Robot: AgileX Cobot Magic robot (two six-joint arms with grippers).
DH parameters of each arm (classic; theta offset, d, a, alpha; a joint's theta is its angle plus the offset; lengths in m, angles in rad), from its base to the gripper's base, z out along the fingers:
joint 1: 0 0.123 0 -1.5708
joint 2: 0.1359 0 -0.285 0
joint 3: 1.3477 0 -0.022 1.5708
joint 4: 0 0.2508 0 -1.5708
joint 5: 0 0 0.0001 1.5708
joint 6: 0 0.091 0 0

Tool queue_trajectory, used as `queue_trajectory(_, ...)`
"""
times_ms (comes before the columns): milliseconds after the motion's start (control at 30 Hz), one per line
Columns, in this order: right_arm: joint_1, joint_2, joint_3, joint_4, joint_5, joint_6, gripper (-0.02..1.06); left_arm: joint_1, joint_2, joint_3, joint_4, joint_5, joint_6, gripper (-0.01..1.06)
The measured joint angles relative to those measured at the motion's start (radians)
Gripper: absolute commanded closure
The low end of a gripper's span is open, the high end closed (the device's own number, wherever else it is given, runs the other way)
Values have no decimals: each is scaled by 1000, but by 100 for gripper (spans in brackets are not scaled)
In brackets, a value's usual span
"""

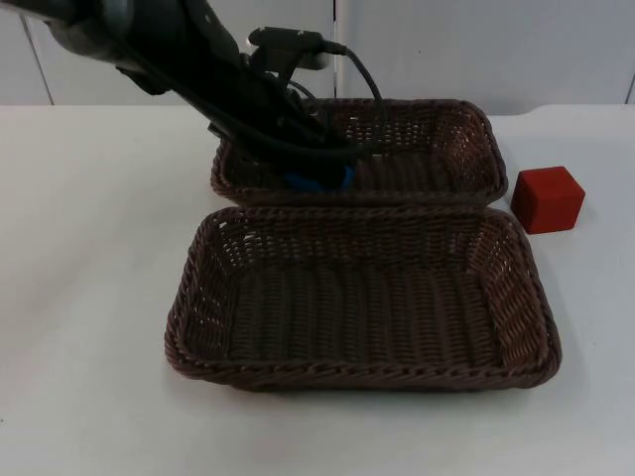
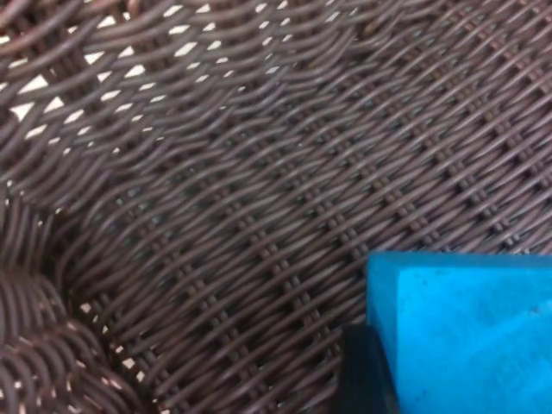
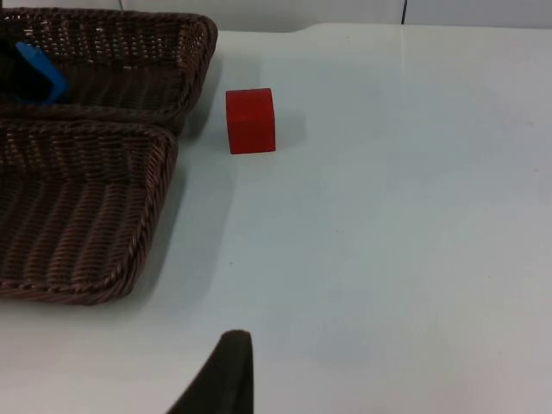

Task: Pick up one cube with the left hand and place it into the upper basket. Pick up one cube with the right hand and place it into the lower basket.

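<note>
I have the left arm reaching in from the far left, its left gripper [image 1: 319,171] down inside the far basket [image 1: 466,129], at that basket's near left part. A blue cube [image 1: 317,181] sits between its jaws there, low against the woven floor; in the left wrist view the blue cube [image 2: 466,332] lies right on the weave with a black fingertip [image 2: 366,375] pressed against its side. So I read the pincer as clamped on the blue cube, though I cannot tell if the cube's weight rests on the basket floor or hangs just above it.

The near basket [image 1: 198,297] stands just in front of the far one, their long rims touching or nearly so.

A red cube [image 1: 548,198] rests on the table [image 1: 89,297] to the right of the baskets, just beside the far basket's right near corner and apart from it. In the right wrist view I see the red cube [image 3: 250,120] well ahead of the right arm's fingertip [image 3: 226,379], which waits over bare table. Whether the right gripper is wide or narrow I cannot tell.
</note>
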Motion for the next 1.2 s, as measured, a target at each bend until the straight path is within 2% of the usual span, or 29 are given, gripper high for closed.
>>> queue_trajectory(167,0,0,0,0,0,-2,-1,0,1,0,0,-8,0,102)
queue_trajectory(233,0,0,0,0,0,-2,-1,0,1,0,0,-10,0,90)
queue_trajectory(267,0,0,0,0,0,-4,-1,0,1,0,-1,-12,0,75)
queue_trajectory(300,0,0,0,0,0,-4,-1,0,1,0,-1,-12,0,70)
queue_trajectory(333,0,0,0,0,0,-4,-1,0,1,0,-3,-12,0,70)
queue_trajectory(367,0,0,0,0,0,-4,-1,0,1,0,-3,-12,0,52)
queue_trajectory(467,0,0,0,0,0,-4,-1,0,1,0,-3,-12,0,22)
queue_trajectory(500,0,0,0,0,0,-4,-1,0,1,0,-3,-12,0,22)
queue_trajectory(600,0,0,0,0,0,-4,-1,0,-16,0,-3,3,2,7)
queue_trajectory(700,0,0,0,0,0,-4,-1,0,-50,0,-3,28,2,4)
queue_trajectory(833,0,0,0,0,0,-4,-1,0,-116,-2,-3,65,2,4)
queue_trajectory(1000,0,0,0,0,0,-4,-1,7,-249,-2,7,158,2,4)
queue_trajectory(1200,0,0,0,0,0,-4,-1,27,-346,-4,17,209,-35,4)
